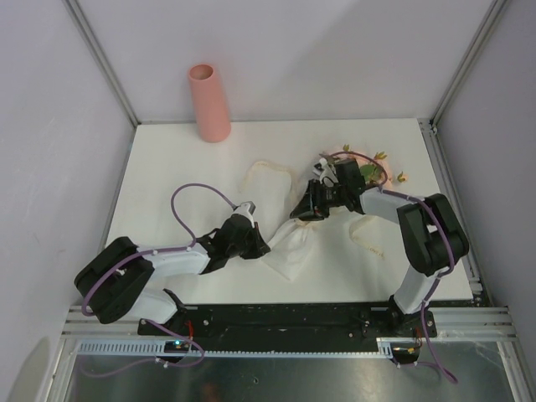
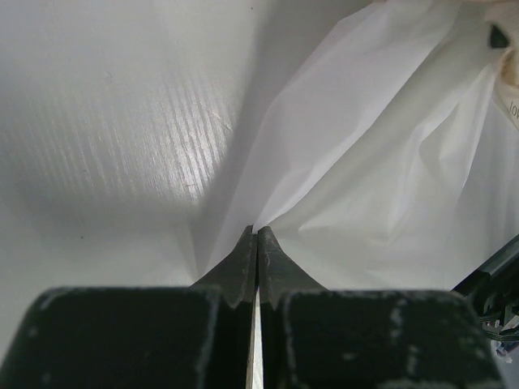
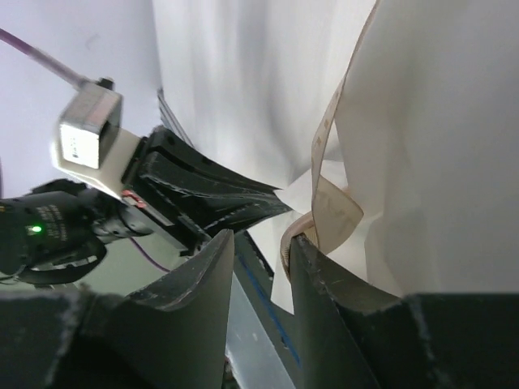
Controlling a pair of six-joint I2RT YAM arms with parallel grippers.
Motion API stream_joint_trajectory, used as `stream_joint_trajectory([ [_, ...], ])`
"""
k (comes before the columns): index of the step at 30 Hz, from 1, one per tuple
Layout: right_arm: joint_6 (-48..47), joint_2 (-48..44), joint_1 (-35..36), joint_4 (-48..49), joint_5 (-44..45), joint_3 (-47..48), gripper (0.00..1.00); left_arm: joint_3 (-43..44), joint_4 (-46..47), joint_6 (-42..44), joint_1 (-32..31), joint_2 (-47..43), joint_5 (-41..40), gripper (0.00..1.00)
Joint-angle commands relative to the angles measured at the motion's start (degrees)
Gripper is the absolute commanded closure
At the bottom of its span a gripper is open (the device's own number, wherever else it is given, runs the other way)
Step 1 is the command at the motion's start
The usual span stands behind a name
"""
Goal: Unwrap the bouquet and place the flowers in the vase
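White table (image 1: 167,193) is carrying the bouquet (image 1: 293,244) mid-surface, well apart from the vase (image 1: 209,105) at the far-left edge. Left gripper (image 2: 257,235) is pinching the paper cone (image 2: 365,162) corner, jaws pressed together, likely anchoring it. Right gripper (image 3: 261,243) is moving and closing at the cream ribbon (image 3: 332,203), presumably for untying.

A white table (image 1: 167,184) fills the middle, its top faintly grained. Plain pale walls (image 1: 318,50) close it in from 9 round to 3 o'clock. Slim aluminium posts (image 1: 100,59) rise at 10 and 2 o'clock. At 6 o'clock a black base plate (image 1: 285,316) sits on a slotted aluminium rail (image 1: 276,350), and nearer still lies dull sheet metal (image 1: 276,381).
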Motion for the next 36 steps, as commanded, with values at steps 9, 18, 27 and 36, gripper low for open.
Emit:
stream_joint_trajectory([
  [9,3.1,-12.4,-1.2,8.1,8.2,-3.4,0.71,0.2,1.5,0.2,-0.9,0.2,-1.9,1.0],
  [18,-10.3,-13.6,0.9,-10.1,24.1,0.4,0.96,0.2,1.4,-0.1,-1.1,-0.2,-2.2,1.0],
  [27,-22.2,-15.4,8.3,-22.1,51.7,4.8,0.88,-0.4,1.4,-0.3,-1.1,-0.4,-2.5,1.0],
  [36,-28.3,-13.8,16.9,-20.0,58.6,5.3,0.53,-0.1,1.4,-0.5,-1.2,-0.9,-2.2,1.0],
])
